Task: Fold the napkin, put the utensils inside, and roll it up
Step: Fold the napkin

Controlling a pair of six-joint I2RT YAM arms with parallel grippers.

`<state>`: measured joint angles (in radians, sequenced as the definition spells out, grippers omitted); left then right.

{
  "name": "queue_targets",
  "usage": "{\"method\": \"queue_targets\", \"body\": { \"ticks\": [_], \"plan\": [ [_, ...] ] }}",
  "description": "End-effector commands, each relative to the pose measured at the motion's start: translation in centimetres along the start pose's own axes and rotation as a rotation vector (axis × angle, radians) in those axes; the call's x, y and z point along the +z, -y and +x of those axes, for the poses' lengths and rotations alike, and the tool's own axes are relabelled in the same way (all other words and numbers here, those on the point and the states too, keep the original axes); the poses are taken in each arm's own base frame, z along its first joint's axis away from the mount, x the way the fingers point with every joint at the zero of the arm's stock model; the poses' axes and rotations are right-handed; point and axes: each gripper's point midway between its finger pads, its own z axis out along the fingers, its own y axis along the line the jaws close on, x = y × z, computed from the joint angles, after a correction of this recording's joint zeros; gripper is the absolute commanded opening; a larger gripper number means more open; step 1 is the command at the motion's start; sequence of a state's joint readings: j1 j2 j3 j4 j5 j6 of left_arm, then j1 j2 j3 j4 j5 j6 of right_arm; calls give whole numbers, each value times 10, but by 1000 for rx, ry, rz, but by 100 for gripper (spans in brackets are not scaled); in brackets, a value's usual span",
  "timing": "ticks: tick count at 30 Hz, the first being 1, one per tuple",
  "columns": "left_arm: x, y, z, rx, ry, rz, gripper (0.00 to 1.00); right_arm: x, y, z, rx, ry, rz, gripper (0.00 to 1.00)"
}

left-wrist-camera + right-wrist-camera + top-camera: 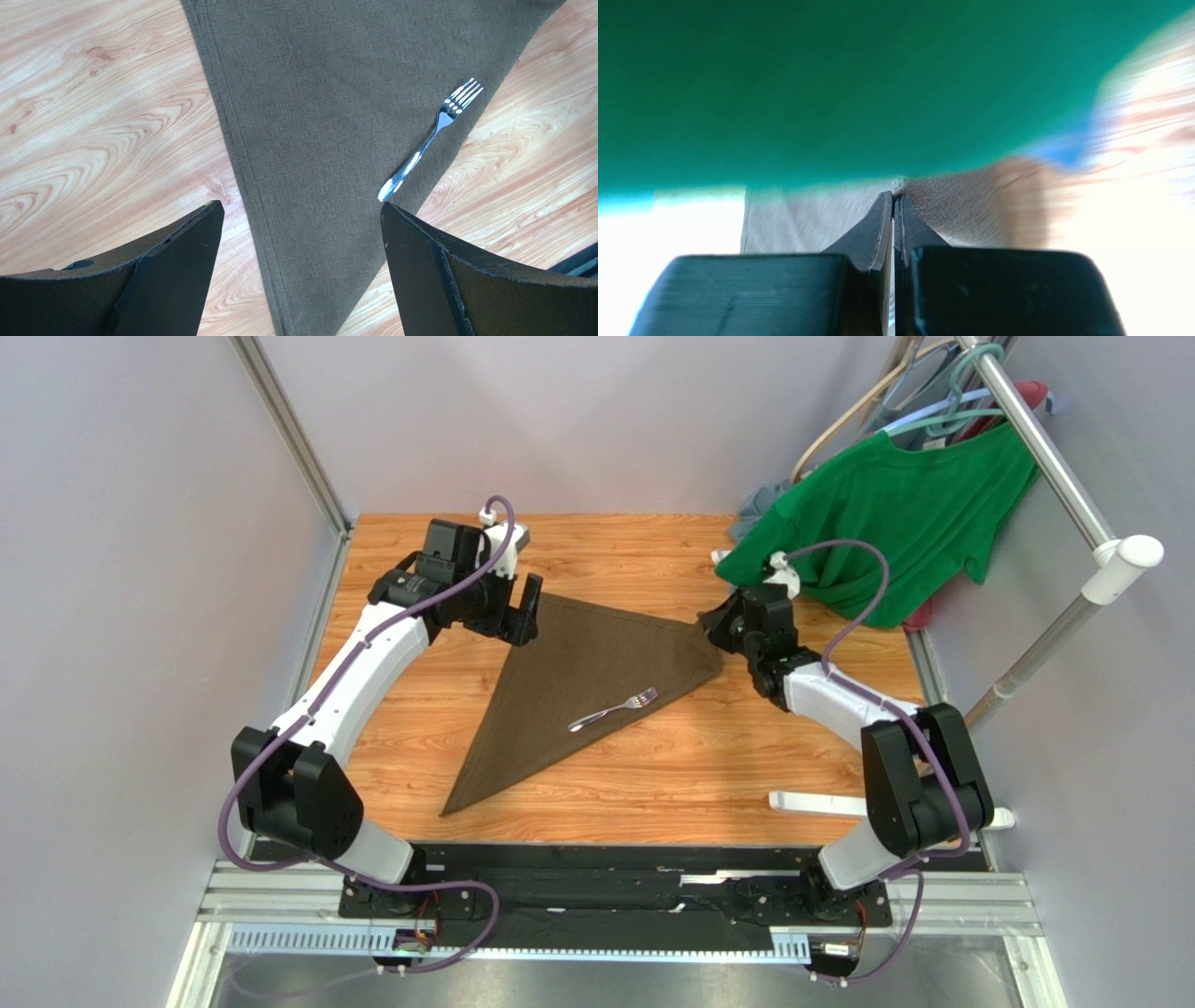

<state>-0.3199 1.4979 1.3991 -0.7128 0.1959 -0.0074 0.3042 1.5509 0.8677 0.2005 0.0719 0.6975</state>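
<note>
Fold made, fork down, roll not yet begun: a dark olive-brown napkin [561, 679] lies as a long triangle at the middle of the wooden counter [673, 770], its 3 o'clock corner lifted by the right tool. Its narrow tip points to 7 o'clock and its broad end spans from 11 to 3. A single fork [613, 710] rests on the cloth just inside the long edge facing 5 o'clock, tines toward 2. No other cutlery shows in any view.

The left tool [300, 210] hovers over the napkin's 11 o'clock corner with its jaws wide apart and nothing between them. The right tool [893, 199] sits at the 3 o'clock corner with its jaws pressed together. A wisp of fibre shows at the tips, where the cloth is caught. A bright green T-shirt [898, 518] hangs close above it at 1 o'clock and fills most of the right wrist view.

By the look of things the placing step is finished or nearly so, and rolling comes next. That likely calls for a firm pinch on one corner or hem, then a turn of cloth over the fork without nudging it off the near edge.

The napkin is a coarse, matte weave with a stitched hem, limp and apt to drag or bunch. The fork is slim, polished metal, hard and slippery. The counter is smooth, pale wood grain.
</note>
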Motion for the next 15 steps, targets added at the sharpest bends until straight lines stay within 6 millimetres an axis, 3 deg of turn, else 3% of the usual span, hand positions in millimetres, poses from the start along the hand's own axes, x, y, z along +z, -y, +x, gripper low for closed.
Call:
{"method": "queue_targets", "body": {
  "ticks": [1, 7, 15],
  "plan": [
    [-15, 1, -15, -25, 67, -8, 91, -21, -39, 7, -39, 21, -101, 0],
    [-18, 3, -17, -36, 71, -3, 91, -36, -60, 43, -64, -39, -150, 0],
    [-23, 4, -19, -36, 85, -1, 91, -40, -86, 95, -40, -122, -221, 0]
  ]
}}
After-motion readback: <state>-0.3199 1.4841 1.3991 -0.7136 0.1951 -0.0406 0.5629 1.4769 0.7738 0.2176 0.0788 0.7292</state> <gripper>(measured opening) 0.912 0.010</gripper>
